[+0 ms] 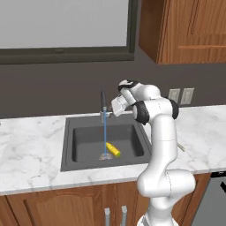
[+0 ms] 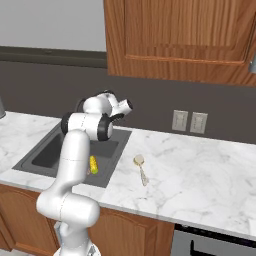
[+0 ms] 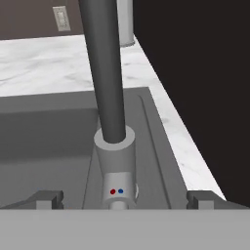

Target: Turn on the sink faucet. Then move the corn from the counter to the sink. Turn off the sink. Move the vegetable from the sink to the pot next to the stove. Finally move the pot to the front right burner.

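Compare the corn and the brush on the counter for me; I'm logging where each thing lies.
The corn lies in the sink basin; the brush lies on the counter, right of the sink. The corn is yellow and thick; the brush is pale with a thin handle. Water from the faucet lands beside the corn; the brush sits dry. Both lie flat, untouched by the gripper.

The arm (image 2: 75, 150) hides none of the corn (image 2: 93, 165); the faucet (image 3: 105, 73) spout runs off the frame's top.

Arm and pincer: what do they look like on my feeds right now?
The arm is glossy white with rounded tubular links and dark, almost black bands at the joints. No cables or markings show. The pincer has two small grey, blocky fingertips.
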{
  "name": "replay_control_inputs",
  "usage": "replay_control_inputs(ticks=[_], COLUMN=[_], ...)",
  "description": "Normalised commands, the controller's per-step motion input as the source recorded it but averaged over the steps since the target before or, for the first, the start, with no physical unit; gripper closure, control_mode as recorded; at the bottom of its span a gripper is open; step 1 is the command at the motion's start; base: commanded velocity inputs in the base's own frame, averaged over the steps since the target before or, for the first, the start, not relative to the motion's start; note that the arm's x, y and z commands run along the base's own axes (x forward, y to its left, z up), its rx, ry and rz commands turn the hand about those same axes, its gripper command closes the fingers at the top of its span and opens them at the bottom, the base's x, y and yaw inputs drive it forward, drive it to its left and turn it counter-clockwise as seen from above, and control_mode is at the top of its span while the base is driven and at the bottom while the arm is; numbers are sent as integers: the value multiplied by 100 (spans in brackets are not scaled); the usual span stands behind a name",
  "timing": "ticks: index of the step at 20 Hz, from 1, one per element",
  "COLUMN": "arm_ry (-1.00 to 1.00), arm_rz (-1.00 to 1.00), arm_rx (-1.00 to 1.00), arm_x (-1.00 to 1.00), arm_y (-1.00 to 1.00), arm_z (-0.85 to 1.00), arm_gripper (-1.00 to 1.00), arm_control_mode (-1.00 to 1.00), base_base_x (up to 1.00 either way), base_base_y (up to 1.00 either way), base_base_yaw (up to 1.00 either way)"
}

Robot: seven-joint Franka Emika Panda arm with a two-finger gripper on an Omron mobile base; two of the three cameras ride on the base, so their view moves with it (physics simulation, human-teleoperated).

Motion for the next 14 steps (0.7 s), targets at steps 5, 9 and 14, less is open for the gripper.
replay_control_inputs(ticks=[5,9,14], arm_ry=[0,1,2], arm_rz=[0,0,0], arm_rx=[0,0,0], arm_x=[0,0,0], arm_y=[41,55,60], arm_z=[0,0,0], arm_gripper=[-100,-100,-100], arm_control_mode=[-100,-100,-100], base_base_x=[0,0,0], base_base_y=[0,0,0], base_base_yaw=[0,0,0])
